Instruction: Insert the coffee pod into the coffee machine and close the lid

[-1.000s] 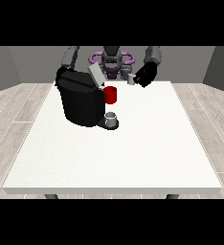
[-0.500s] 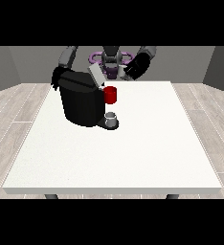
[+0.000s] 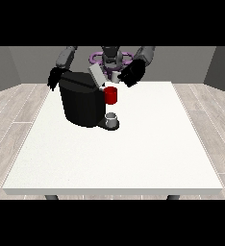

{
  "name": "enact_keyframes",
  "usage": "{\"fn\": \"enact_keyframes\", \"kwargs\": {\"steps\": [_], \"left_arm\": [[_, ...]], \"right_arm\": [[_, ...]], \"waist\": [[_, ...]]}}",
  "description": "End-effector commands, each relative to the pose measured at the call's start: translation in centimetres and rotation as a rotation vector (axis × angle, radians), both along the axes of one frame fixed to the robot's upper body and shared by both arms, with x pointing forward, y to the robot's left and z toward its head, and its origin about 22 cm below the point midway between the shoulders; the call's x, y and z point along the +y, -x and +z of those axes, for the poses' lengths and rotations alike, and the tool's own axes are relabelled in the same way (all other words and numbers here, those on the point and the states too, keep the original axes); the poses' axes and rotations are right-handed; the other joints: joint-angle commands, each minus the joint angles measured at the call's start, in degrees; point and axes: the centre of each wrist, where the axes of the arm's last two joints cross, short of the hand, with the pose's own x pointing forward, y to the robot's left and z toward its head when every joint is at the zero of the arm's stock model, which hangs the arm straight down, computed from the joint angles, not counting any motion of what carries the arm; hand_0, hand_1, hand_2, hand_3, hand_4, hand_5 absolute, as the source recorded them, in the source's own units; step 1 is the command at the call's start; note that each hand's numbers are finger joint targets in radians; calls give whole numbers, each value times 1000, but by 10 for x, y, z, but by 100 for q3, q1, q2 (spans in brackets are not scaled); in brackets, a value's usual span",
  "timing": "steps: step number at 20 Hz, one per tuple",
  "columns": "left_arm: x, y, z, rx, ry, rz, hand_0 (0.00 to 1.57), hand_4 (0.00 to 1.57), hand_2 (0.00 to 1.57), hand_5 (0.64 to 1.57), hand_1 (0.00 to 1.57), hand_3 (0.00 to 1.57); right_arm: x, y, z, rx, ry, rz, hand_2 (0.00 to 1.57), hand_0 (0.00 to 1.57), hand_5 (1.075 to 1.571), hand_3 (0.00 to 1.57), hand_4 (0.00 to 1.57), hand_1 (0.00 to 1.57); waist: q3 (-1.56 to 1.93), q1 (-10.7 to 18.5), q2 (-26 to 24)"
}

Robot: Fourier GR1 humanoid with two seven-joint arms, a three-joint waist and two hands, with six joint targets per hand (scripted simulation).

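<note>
I had the black coffee machine (image 3: 81, 103) sitting upper left of centre on the white table (image 3: 133, 153), with its grey lid (image 3: 97, 76) tilted up and open at the top. A small grey cup (image 3: 112, 118) stood on the machine's drip base, right under the red front part (image 3: 111, 95); I couldn't see anything inside the cup.

The coffee pod (image 3: 115, 77) was a small white piece, held up in the air just right of the raised lid, above the red part and not yet in the machine. The hand at the view's right (image 3: 132, 74) had it, black fingers curled around its right side. Pod shape was hard to read, mostly a pale blob against the robot's body.

The hand at the view's left (image 3: 53, 78) sat at the machine's upper left corner, partly hidden behind the housing. I couldn't tell how its fingers lay, or whether it touched the machine.

The pod slot under the lid was too dark to make out.
</note>
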Motion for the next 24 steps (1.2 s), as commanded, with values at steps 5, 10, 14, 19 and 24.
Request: {"fn": "enact_keyframes", "kwargs": {"steps": [5, 10, 14, 19, 24], "left_arm": [[12, -8, 26, -76, 61, 45, 1391, 605, 1439, 1571, 1391, 1409], [23, -13, 67, -112, 77, 74, 1454, 596, 1477, 1571, 1454, 1395], [27, -14, 95, -154, 85, 59, 1451, 609, 1483, 1571, 1451, 1390], [23, -15, 87, -166, 8, 50, 1400, 658, 1465, 1571, 1400, 1349], [21, -15, 98, -155, -22, 64, 1443, 700, 1477, 1571, 1443, 1329]], "right_arm": [[6, -6, 7, -81, 23, 101, 0, 0, 1571, 0, 0, 0], [11, -13, 10, -91, 5, 142, 0, 0, 1571, 0, 183, 0], [1, -18, 9, -148, 20, 117, 0, 0, 1571, 0, 286, 0], [-3, -34, 29, -130, 32, 116, 0, 0, 1571, 0, 172, 0], [-10, -33, 17, -132, -5, 111, 0, 0, 1571, 0, 191, 0]], "waist": [[1, -85, 511], [1, -151, 687], [3, -211, 1068], [2, -209, 1160], [4, -166, 1106]]}}
